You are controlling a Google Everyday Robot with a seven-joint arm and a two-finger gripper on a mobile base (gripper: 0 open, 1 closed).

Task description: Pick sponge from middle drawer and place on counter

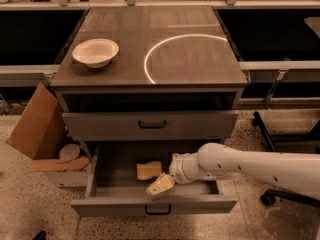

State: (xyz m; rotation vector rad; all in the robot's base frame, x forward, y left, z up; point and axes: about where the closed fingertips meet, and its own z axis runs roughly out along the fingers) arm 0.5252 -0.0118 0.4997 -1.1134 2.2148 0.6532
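The pale yellow sponge lies on the tray of the open middle drawer, left of centre. My gripper hangs inside the drawer, just to the front right of the sponge and very close to it, at the end of my white arm that reaches in from the right. The sponge rests on the tray, not lifted. The counter is the dark wood-grain cabinet top with a bright white arc on it.
A white bowl sits on the counter's left side. The drawer above is closed, its front over the back of the open tray. A cardboard box stands left of the cabinet. A chair base is on the floor at right.
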